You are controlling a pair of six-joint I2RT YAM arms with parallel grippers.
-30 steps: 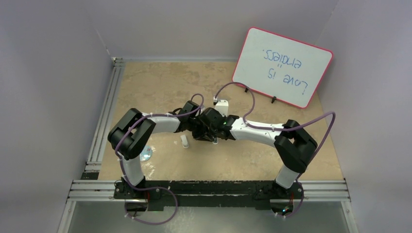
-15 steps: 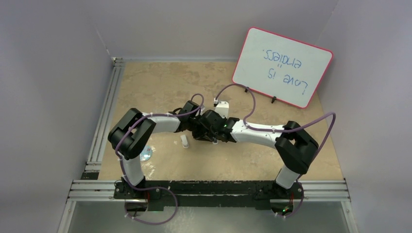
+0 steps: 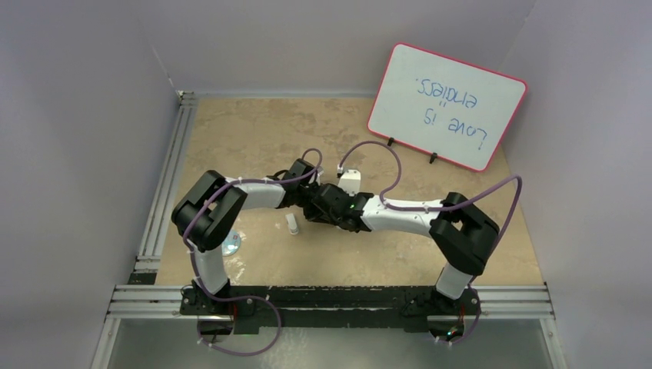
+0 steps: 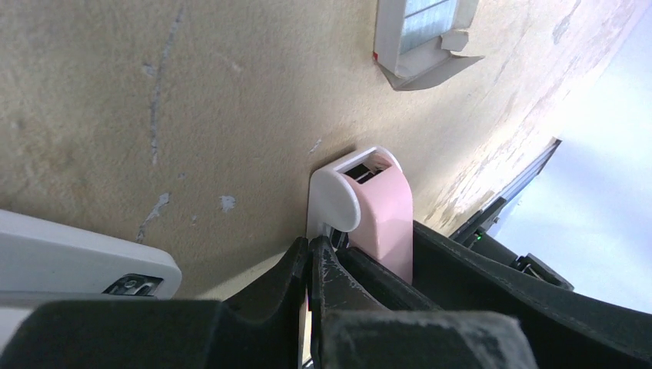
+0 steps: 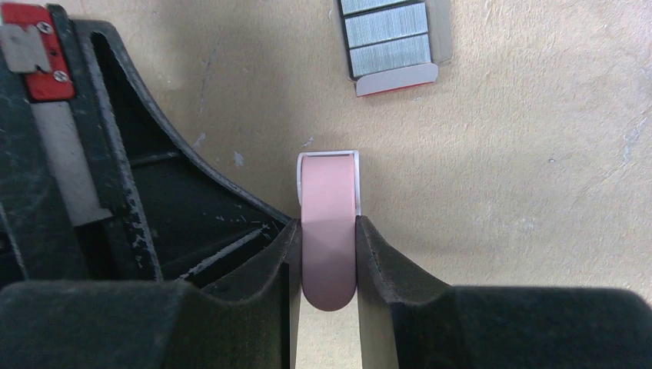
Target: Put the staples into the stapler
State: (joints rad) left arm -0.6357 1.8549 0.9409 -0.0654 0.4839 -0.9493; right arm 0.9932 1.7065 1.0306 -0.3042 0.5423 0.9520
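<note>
The staples lie at top centre of the right wrist view, well apart from the stapler. They are silvery, finely ribbed strips packed side by side in an open box with a red edge and a pale flap, resting on the counter. Judged light, rigid and slick, yet liable to snap along the glued joints, so one strip is best taken by its long sides near the middle, with light pressure. The right pincer pinches the pink stapler by its flanks. The left pincer is pressed together hard against the stapler's white end. Whether it nips a thin edge cannot be told.
</note>
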